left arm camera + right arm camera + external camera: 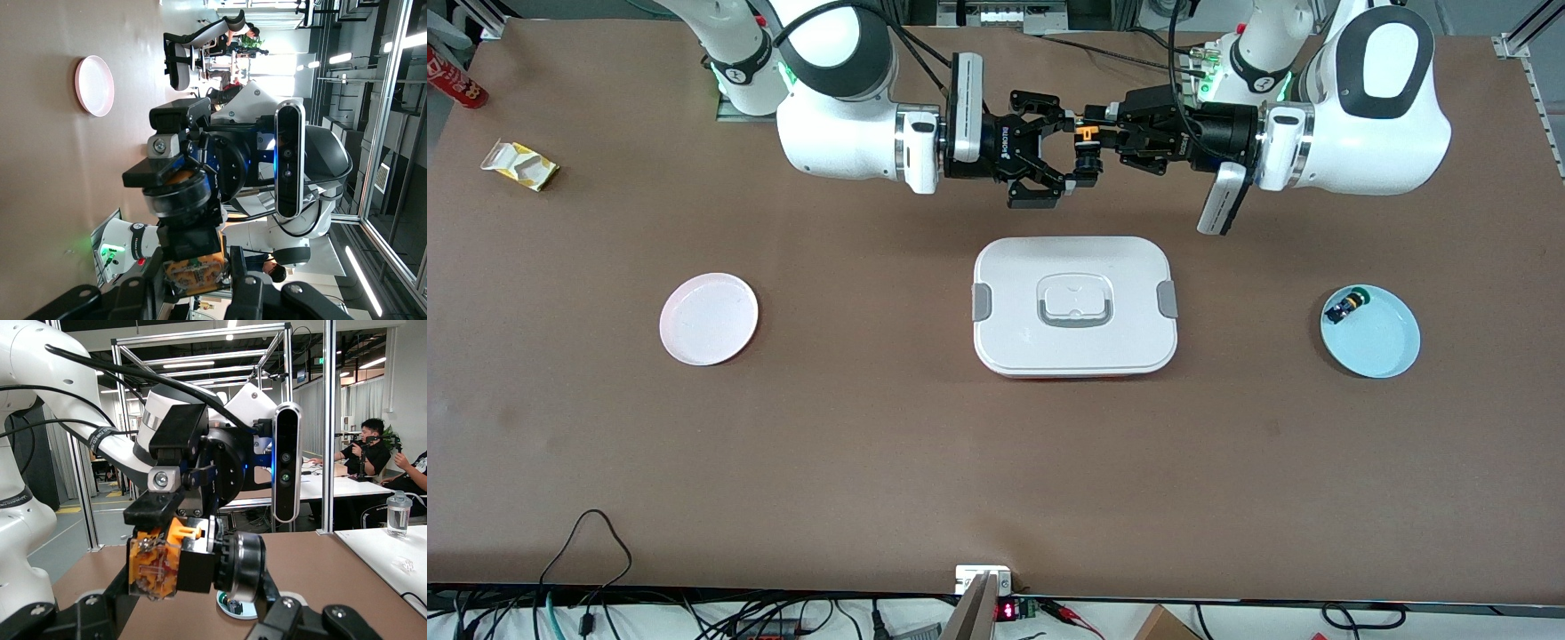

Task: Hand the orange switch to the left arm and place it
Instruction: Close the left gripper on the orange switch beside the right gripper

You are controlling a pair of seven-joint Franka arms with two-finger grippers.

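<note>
Holding the orange switch (1086,135) in the air, the left gripper (1110,135) pinches it; the right gripper (1069,147) spreads open around it. One closed box (1074,305), one empty pink plate (709,318), one blue plate (1371,332) carrying one small switch (1344,307).

Box (1075,307) mid-table, btwn plates

The box (1074,306) looks like smooth white plastic with grey clips, lying on a matt brown table (871,444). The orange switch (193,561) shows orange plastic and a glossy black barrel.
</note>
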